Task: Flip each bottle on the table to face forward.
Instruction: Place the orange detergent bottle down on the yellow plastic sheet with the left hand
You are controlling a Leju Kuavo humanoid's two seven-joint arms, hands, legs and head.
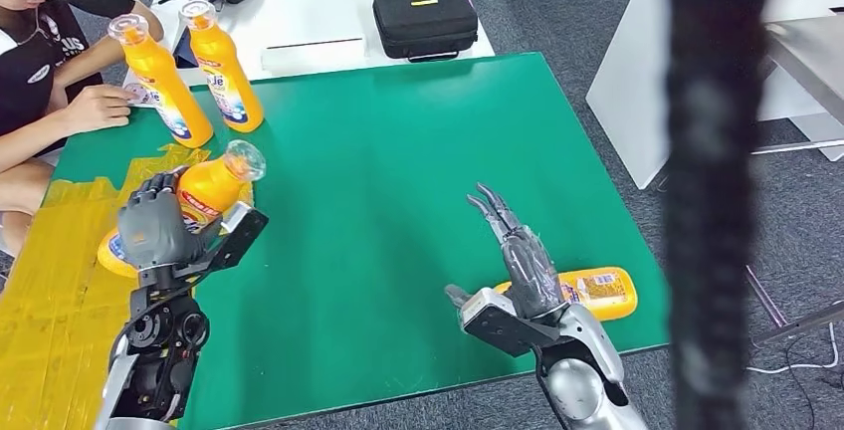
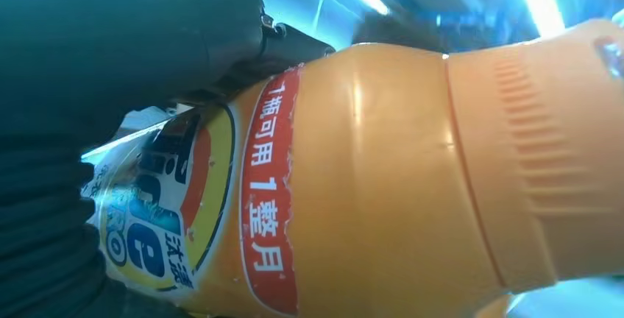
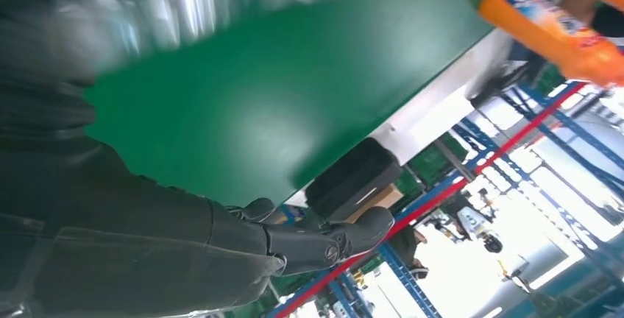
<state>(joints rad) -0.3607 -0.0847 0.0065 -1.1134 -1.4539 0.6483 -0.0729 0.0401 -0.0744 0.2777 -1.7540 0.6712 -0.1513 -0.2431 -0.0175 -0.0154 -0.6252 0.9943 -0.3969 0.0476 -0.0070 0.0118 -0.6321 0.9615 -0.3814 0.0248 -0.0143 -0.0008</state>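
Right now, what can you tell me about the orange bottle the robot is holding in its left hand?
The orange plastic bottle with the clear cap is gripped around its middle by the robot's left hand, whose dark fingers wrap over it. It is tilted, cap pointing up and away from the robot, over the yellow-taped edge of the green table. Up close, a red band with white characters and a white, blue and yellow label face the left wrist camera. Its neck is ridged.

Two upright bottles (image 1: 194,70) at worktop (image 1: 398,151) far-left corner; tilted bottle (image 1: 204,196) in left hand (image 1: 154,226) nearer; lying bottle (image 1: 595,293) near-right, under right hand (image 1: 518,256).
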